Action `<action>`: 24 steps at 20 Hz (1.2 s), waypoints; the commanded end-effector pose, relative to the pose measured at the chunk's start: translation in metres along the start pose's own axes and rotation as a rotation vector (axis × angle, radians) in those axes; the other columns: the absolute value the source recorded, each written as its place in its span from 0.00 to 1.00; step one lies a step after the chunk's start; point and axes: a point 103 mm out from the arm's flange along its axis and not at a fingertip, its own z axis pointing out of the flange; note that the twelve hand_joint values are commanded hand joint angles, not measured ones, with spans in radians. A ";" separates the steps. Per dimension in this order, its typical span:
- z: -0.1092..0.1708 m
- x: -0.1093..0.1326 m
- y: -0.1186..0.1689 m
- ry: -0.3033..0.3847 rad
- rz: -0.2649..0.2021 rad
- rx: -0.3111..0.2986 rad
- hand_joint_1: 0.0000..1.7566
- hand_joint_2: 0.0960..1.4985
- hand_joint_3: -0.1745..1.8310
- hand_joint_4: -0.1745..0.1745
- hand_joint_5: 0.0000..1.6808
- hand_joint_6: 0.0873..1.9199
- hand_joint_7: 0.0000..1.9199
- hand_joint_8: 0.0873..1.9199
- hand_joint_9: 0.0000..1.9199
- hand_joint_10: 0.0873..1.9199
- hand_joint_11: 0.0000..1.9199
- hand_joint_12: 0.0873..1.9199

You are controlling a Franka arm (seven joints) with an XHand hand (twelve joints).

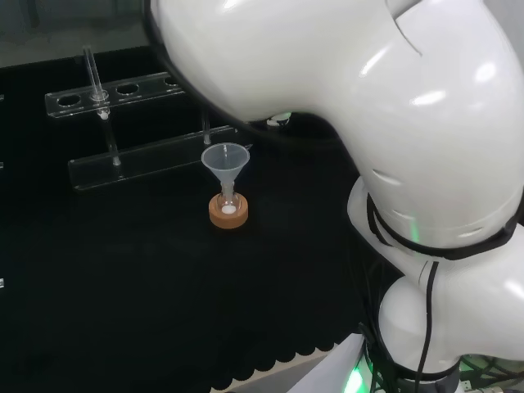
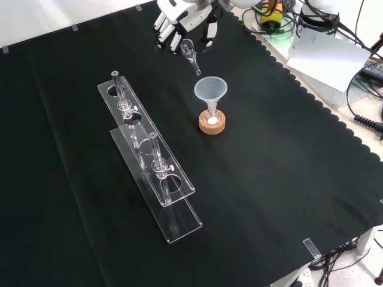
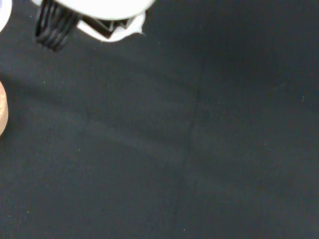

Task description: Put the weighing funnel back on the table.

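Observation:
In the front view the hand (image 2: pixel 182 21) hangs at the top of the cloth with its fingers curled round the weighing funnel (image 2: pixel 190 52), a small clear piece whose stem slants down toward the big funnel (image 2: pixel 210 91). The stem's tip ends just above and left of that funnel's mouth. The big funnel (image 1: pixel 225 161) stands mouth up in a small flask on a cork ring (image 2: pixel 212 124). A blurred white part of the hand (image 3: pixel 99 12) shows in the wrist view over bare black cloth.
A clear tube rack (image 2: pixel 146 155) with upright tubes runs across the cloth left of the funnel in the front view; in the head view the rack (image 1: pixel 131 123) lies beyond it. The arm's white links (image 1: pixel 393 147) cover the head view's right. Cables and papers (image 2: pixel 326 54) lie past the cloth's scalloped edge.

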 end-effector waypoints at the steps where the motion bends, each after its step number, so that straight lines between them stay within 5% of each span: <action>1: 0.007 -0.009 0.006 0.066 -0.005 -0.014 0.62 0.38 0.50 1.00 0.69 0.47 0.17 0.32 0.35 0.24 0.28 0.61; 24: 0.084 -0.056 0.094 0.293 0.007 0.029 0.62 0.38 0.50 1.00 0.69 0.48 0.17 0.32 0.35 0.24 0.28 0.61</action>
